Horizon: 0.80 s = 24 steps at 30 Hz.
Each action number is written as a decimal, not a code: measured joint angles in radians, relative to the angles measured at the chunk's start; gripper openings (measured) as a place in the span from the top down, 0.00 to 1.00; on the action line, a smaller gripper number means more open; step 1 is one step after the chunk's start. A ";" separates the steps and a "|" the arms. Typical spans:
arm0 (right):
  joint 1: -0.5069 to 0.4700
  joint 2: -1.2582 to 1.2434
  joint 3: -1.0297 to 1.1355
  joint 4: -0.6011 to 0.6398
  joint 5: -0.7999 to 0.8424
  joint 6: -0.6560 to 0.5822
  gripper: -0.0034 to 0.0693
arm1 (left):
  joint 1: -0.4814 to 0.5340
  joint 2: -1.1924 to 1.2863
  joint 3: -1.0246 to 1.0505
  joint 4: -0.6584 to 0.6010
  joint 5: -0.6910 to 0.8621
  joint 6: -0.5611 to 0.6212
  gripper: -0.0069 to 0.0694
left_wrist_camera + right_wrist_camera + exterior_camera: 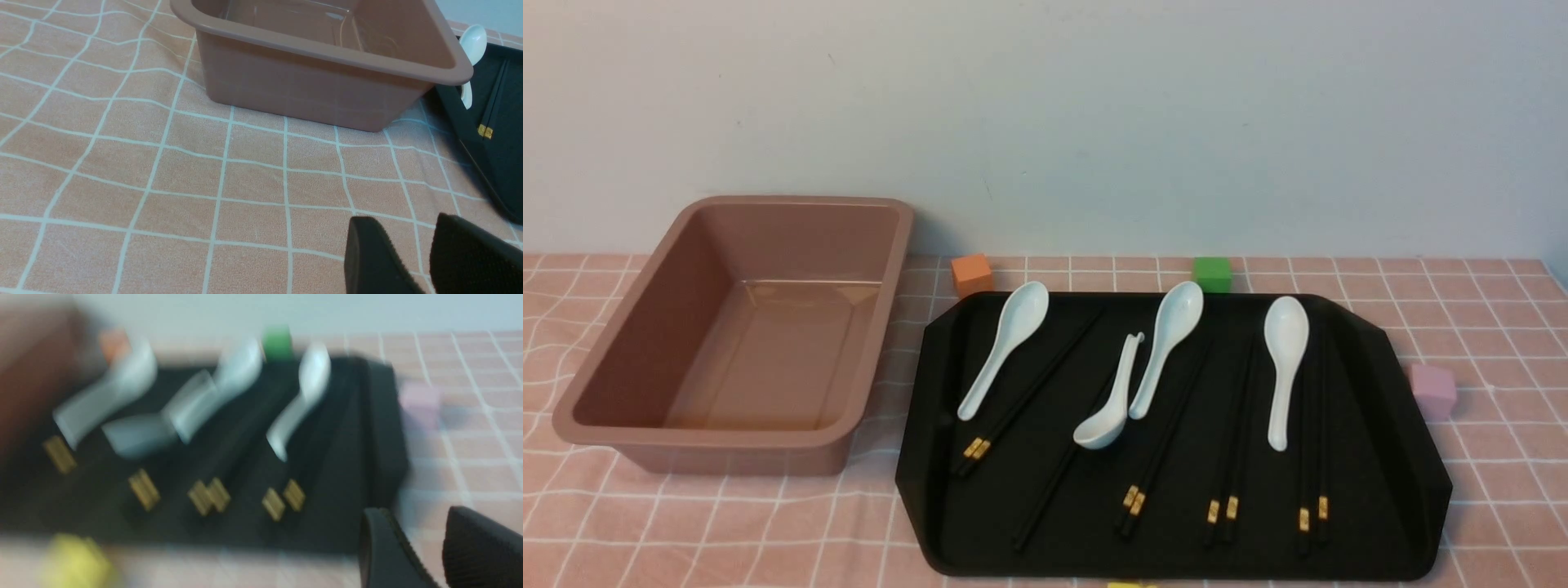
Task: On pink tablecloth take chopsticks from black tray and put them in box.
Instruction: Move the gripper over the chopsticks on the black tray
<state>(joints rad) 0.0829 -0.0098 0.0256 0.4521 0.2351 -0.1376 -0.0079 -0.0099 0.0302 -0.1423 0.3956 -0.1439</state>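
Observation:
The black tray [1413, 457] lies on the pink tablecloth [727, 523] at the right. Several black chopsticks [1132, 500] with gold bands lie on it in pairs, pointing away from me, among white spoons [1286, 367]. The empty box [727, 453] stands left of the tray. Neither gripper shows in the front view. My left gripper [402, 220] is open and empty above bare cloth, near the box [302, 85] and the tray's corner [502, 171]. My right gripper [412, 510] is open and empty beside the tray's right edge [367, 437]; that view is motion-blurred, with chopsticks [284, 500] visible.
Small cubes sit on the cloth around the tray: orange [972, 273] and green [1211, 273] behind it, lilac [1433, 392] to its right, yellow [1131, 584] at its near edge. A plain wall stands behind the table.

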 joint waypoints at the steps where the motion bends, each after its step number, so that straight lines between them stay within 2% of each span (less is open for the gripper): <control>1: 0.000 0.000 0.000 0.076 -0.048 0.014 0.62 | 0.000 0.000 0.000 0.000 0.000 0.000 0.60; 4: 0.000 0.000 0.000 0.271 -0.159 0.031 0.62 | 0.000 0.000 0.000 0.000 0.000 0.000 0.60; 5: 0.000 0.000 0.000 0.296 -0.172 0.034 0.62 | 0.000 0.000 0.000 0.000 0.000 0.000 0.60; 6: 0.000 0.000 0.000 0.394 -0.216 0.035 0.62 | 0.000 0.000 0.000 0.000 0.000 0.000 0.60; 8: 0.000 0.000 0.000 0.440 -0.222 0.036 0.63 | 0.000 0.000 0.000 0.000 0.000 0.000 0.60; 11: 0.000 0.029 -0.054 0.460 -0.127 0.021 0.67 | 0.000 0.000 0.000 0.000 0.000 0.000 0.60; 13: 0.000 0.145 -0.155 0.417 0.030 -0.015 0.74 | 0.000 0.000 0.000 0.000 0.000 0.000 0.60; 14: 0.000 0.157 -0.164 0.411 0.043 -0.019 0.74 | 0.000 0.000 0.000 0.000 0.000 0.000 0.60; 15: 0.000 0.295 -0.260 0.348 0.148 -0.033 0.78 | 0.000 0.000 0.000 0.000 0.000 0.000 0.60; 18: 0.000 0.547 -0.419 0.231 0.318 -0.038 0.85 | 0.000 0.000 0.000 0.000 0.000 0.000 0.60; 20: 0.000 0.713 -0.515 0.136 0.409 -0.038 0.87 | 0.000 0.000 0.000 0.000 0.000 0.000 0.60; 21: 0.000 0.730 -0.525 0.128 0.427 -0.037 0.88 | 0.000 0.000 0.000 0.000 0.000 0.000 0.60; 22: 0.000 0.902 -0.618 0.044 0.495 -0.022 0.88 | 0.000 0.000 0.000 0.000 0.000 0.000 0.60; 23: 0.000 0.902 -0.618 0.044 0.501 -0.022 0.89 | 0.000 0.000 0.000 0.000 0.000 0.000 0.60; 24: 0.000 1.029 -0.684 -0.015 0.546 -0.001 0.89 | 0.000 0.000 0.000 0.000 0.000 0.000 0.60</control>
<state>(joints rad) 0.0829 1.0196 -0.6586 0.4373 0.7812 -0.1382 -0.0079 -0.0099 0.0302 -0.1423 0.3956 -0.1439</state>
